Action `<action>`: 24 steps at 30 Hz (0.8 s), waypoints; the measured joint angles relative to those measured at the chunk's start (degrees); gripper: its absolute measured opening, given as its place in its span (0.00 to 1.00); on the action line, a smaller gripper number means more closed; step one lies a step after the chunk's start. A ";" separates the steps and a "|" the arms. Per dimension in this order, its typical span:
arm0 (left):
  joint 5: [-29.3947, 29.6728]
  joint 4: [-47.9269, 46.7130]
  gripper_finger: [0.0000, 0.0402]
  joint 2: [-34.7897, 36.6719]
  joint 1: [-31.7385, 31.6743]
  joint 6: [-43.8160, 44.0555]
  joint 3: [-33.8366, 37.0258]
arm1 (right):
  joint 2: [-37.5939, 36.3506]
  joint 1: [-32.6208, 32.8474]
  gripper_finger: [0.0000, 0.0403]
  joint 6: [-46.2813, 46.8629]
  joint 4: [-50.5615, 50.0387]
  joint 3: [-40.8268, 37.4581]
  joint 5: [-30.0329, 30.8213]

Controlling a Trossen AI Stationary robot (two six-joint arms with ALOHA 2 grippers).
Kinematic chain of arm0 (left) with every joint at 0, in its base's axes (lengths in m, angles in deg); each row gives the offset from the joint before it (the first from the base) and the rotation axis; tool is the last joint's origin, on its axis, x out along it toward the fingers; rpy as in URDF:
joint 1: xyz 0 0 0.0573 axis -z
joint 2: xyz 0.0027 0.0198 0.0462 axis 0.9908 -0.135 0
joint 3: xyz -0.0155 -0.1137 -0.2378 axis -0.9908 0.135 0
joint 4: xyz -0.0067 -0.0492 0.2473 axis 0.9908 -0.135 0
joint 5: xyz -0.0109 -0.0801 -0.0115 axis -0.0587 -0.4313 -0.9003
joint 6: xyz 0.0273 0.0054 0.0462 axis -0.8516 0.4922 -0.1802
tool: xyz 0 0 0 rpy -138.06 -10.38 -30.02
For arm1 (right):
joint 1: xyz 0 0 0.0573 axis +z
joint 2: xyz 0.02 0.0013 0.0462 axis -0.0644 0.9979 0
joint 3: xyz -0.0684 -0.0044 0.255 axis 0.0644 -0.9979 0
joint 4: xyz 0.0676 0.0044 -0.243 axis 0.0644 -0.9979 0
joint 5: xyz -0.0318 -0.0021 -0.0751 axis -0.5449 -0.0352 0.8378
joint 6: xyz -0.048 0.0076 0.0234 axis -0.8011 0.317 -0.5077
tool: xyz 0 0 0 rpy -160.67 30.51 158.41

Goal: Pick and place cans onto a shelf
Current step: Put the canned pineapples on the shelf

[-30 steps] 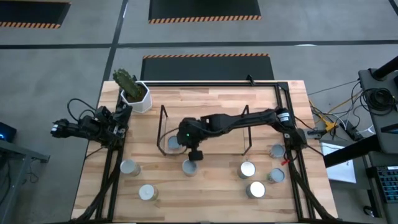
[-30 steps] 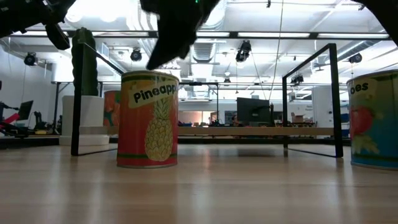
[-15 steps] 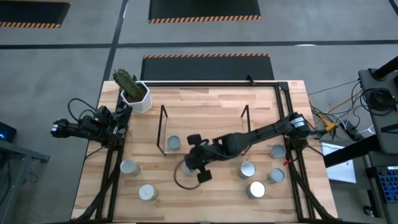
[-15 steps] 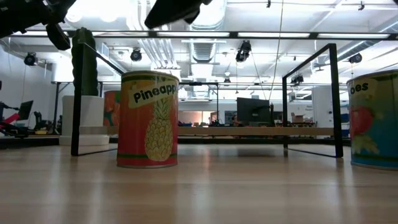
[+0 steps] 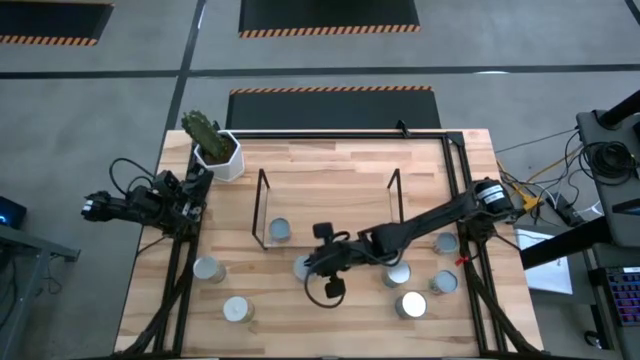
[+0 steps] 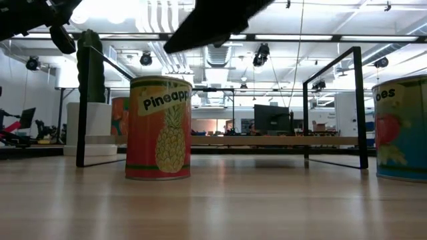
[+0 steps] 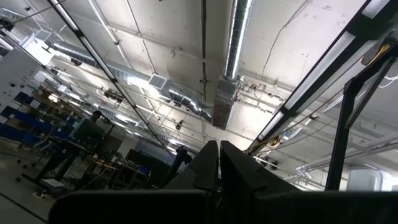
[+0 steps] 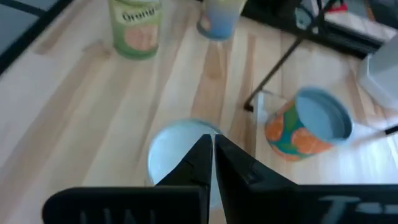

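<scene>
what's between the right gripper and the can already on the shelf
One can standing on the table, just under the shut right gripper; past it, bare wood up to the shelved can, per the right wrist view.

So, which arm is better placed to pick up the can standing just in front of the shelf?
The right arm. Its gripper hangs close beside that can, fingers shut, and its wrist view shows the can just ahead. The left gripper waits at the table's left edge, far off.
</scene>
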State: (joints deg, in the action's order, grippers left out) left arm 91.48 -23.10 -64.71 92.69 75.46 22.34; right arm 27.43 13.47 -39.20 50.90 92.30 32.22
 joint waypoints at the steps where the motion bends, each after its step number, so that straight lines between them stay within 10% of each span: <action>1: 0.02 0.02 0.00 0.00 0.01 -0.02 0.00 | 0.02 -0.22 0.04 0.46 -0.02 -0.10 0.00; 24: 0.57 0.23 0.00 -0.02 0.01 -0.67 0.00 | 0.02 -0.59 0.94 10.37 -0.42 -0.06 0.00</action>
State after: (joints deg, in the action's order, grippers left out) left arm 92.05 -22.86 -64.73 92.70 74.79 22.34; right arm 27.45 12.88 -28.83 50.47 92.24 32.22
